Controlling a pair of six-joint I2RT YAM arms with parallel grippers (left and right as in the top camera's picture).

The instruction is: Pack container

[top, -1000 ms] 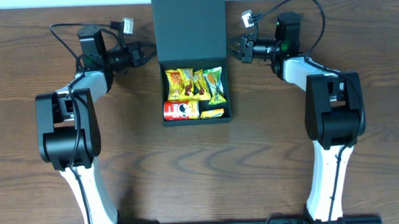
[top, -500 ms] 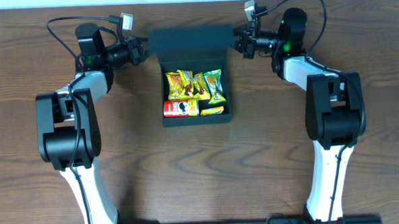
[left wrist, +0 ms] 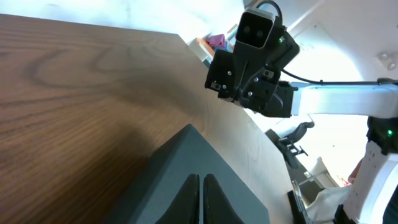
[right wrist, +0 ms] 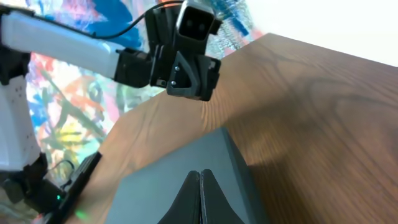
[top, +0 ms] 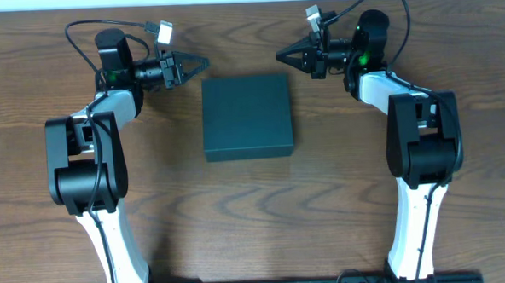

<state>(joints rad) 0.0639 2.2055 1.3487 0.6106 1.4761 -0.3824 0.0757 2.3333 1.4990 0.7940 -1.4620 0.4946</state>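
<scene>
Fingers of the left gripper (top: 203, 63) taper to a single point in the upper left of the overhead frame, aimed rightward, gripping nothing. The right gripper (top: 281, 53) mirrors it from the upper right, its fingers drawn together and aimed left, also empty. Both tips stand apart from the container (top: 247, 116), which lies at the centre of the tabletop (top: 340, 197), below and between them. Its lid is flat shut and its edges run square with the frame. It is nearly square, a little wider left-to-right than top-to-bottom.

From the left wrist, the fingers (left wrist: 190, 202) rise from the bottom edge with only a thin slit between them, holding nothing. Behind them the container (left wrist: 155, 180) fills the lower middle, one corner pointing up toward frame centre. The right arm's wrist (left wrist: 252, 68) hangs at upper middle, facing this camera.

From the right wrist, the fingers (right wrist: 196, 193) are pressed together at bottom centre, empty. The container (right wrist: 155, 186) spreads across the lower middle, a corner pointing up. The left arm's wrist (right wrist: 186, 56) sits at top centre.
</scene>
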